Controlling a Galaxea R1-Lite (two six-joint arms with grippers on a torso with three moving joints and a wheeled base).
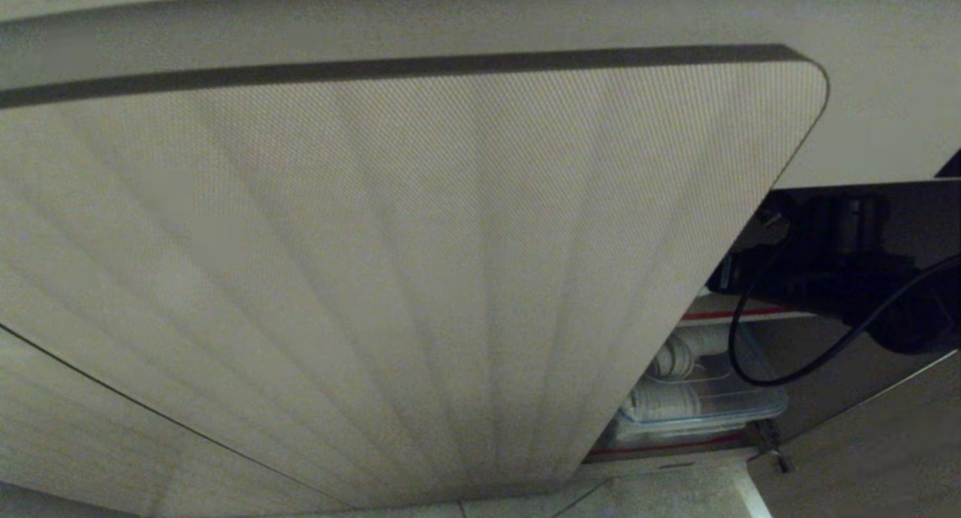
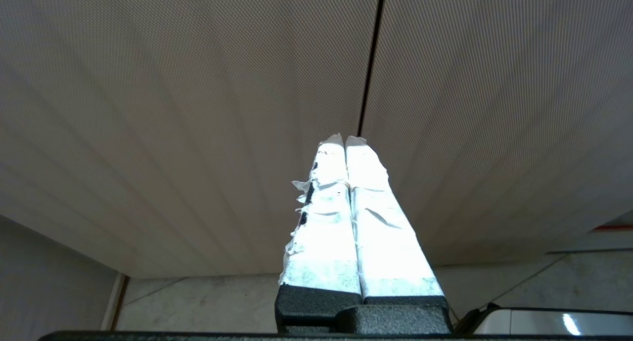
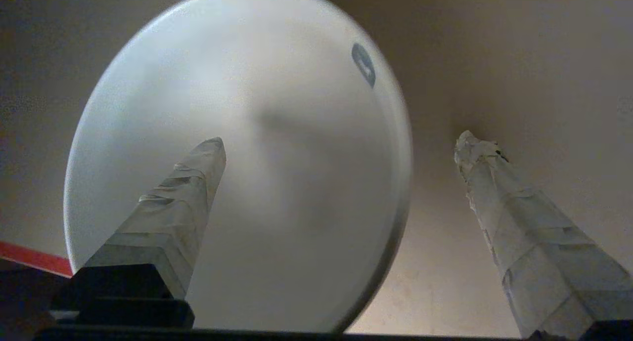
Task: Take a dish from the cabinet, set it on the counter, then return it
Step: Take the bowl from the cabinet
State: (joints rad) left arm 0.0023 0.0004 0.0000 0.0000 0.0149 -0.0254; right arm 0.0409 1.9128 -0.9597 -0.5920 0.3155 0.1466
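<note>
The dish (image 3: pixel 277 133), a white bowl with a small blue-grey logo (image 3: pixel 363 64) near its rim, stands on the brown shelf (image 3: pixel 494 59) inside the cabinet. My right gripper (image 3: pixel 340 139) is open over it. One taped finger (image 3: pixel 188 197) hangs over the bowl's inside and the other finger (image 3: pixel 514 222) stands outside the rim, well apart from it. In the head view the right arm (image 1: pixel 848 278) reaches into the cabinet past the open fluted door (image 1: pixel 375 278); the dish is hidden there. My left gripper (image 2: pixel 344 139) is shut and empty, parked before the fluted doors.
The counter's front edge (image 1: pixel 480 22) runs above the door. A red-edged shelf (image 1: pixel 743 313) sits below the arm, and a clear container (image 1: pixel 721 405) with white dishes lies on the lower level. A black cable (image 1: pixel 751 368) loops down from the arm. Pale floor (image 2: pixel 198 301) lies below.
</note>
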